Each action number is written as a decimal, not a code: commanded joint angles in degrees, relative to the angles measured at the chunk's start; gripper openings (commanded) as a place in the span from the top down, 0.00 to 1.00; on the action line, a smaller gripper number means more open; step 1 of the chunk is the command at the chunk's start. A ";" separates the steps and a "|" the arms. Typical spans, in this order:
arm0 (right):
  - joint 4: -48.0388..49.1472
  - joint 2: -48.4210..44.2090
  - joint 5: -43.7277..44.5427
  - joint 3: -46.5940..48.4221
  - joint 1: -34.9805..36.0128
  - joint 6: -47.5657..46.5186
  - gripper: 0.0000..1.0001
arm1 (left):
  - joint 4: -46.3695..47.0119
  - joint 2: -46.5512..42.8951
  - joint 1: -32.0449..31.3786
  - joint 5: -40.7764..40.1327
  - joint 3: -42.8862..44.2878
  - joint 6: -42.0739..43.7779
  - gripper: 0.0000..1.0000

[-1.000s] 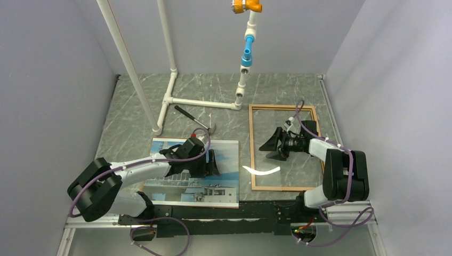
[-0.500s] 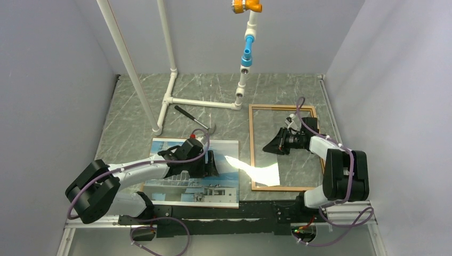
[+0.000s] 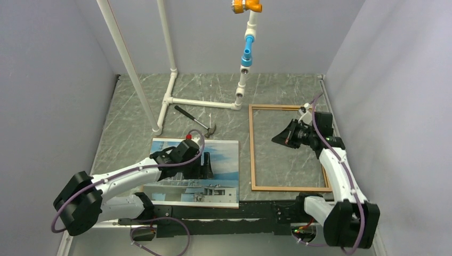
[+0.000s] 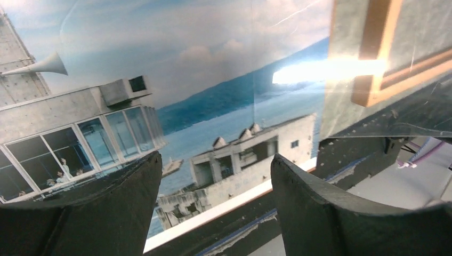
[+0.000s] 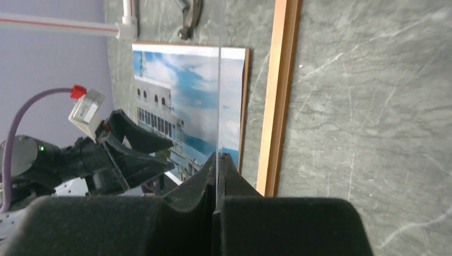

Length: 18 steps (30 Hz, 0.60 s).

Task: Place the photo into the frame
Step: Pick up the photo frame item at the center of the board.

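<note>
Left fingers (image 4: 96, 213) gape empty above the glossy building print (image 3: 226, 160) lying flat beside the orange-brown wooden frame (image 5: 278, 106), right fingers (image 5: 186, 213) pinching a clear sheet (image 5: 218, 96); likely thin, slick and floppy, the print wants an edge grip.

— Where does the overhead view sit?
— High at the near edge, looking down on the whole surface (image 3: 288, 88) from far off.
— And the wrist views?
— The left hangs close above the photo (image 4: 213, 106), looking past its own fingers (image 4: 96, 213). The right looks low along the surface, leftward across the frame (image 5: 277, 106). All three share photo and frame.
</note>
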 commanded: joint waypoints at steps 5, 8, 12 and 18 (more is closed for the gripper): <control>-14.05 -11.20 14.76 12.31 0.05 3.30 1.00 | -5.07 0.60 -5.32 -5.63 12.19 1.11 0.20; -16.13 -14.57 16.43 14.81 0.00 4.48 1.00 | -6.41 4.95 -7.53 -7.21 17.07 0.48 0.19; -20.03 -17.59 20.70 19.47 -0.05 4.10 1.00 | -7.15 12.30 -9.91 -9.95 23.48 -1.06 0.17; -25.19 -19.62 25.70 25.66 -0.04 2.39 1.00 | -8.37 24.15 -12.12 -11.80 33.46 -2.38 0.15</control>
